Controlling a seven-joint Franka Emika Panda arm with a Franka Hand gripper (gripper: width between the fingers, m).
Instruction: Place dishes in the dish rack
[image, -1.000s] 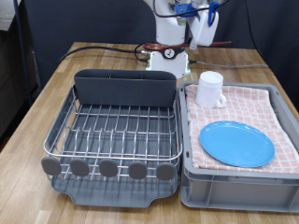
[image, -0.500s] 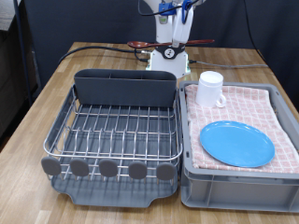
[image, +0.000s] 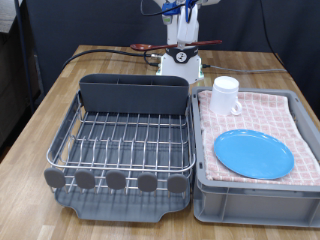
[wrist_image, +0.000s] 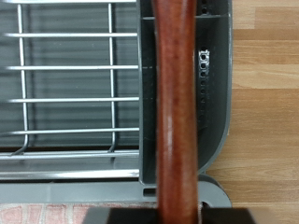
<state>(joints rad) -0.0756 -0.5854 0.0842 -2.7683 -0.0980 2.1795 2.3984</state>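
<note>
My gripper hangs at the exterior view's top, behind the dish rack, shut on the small reddish-brown wooden spoon, which lies level across its fingers. In the wrist view the spoon handle runs down the middle, over the rack's tall grey compartment and beside the wire grid. The rack holds no dishes. The white mug and the light-blue plate sit on the checked cloth in the grey bin.
The rack's tall compartment faces the robot base. Black cables lie on the wooden table behind the rack. Round grey knobs line the rack's near edge.
The gripper has moved toward the exterior view's left with the spoon, from above the mug's side to over the far side of the rack's compartment.
</note>
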